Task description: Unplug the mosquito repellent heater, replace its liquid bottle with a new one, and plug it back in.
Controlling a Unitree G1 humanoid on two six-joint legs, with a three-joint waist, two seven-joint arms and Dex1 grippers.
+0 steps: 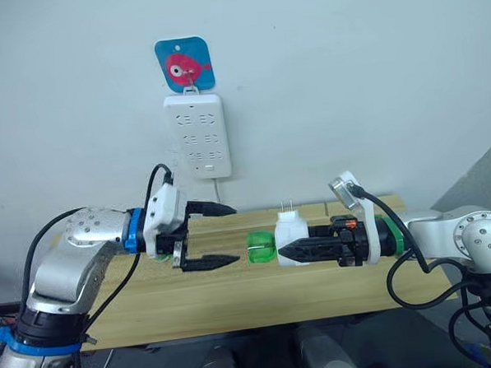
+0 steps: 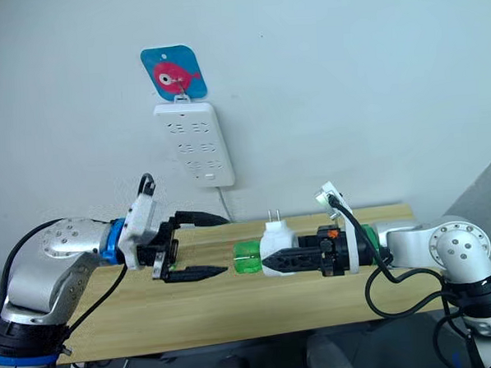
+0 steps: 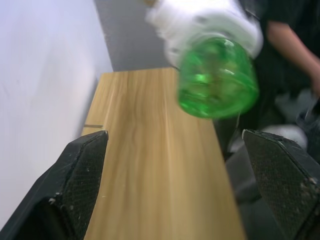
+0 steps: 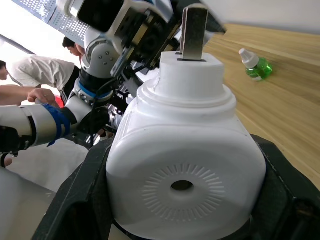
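Right gripper (image 1: 292,251): clamping the mosquito repellent heater (image 1: 290,235) above the wooden table (image 1: 235,292), prongs pointing toward the wall.
Green bottle (image 1: 260,248): sticking out of the heater toward the left gripper.
Left gripper (image 1: 223,235): gaping wide just beside the bottle, holding nothing.
Power strip (image 1: 197,135): hanging on the wall above the heater.

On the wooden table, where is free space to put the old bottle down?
The wooden table is bare along its near edge, below both tools. A spare green bottle lies on it. Crowded: between the open left tool and the heater, held by the right tool.

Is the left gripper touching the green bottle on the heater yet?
Apart. In the left wrist view the translucent green liquid bottle, attached to the small white plastic heater, sits out beyond the open jaws of the left gripper, with a clear gap.
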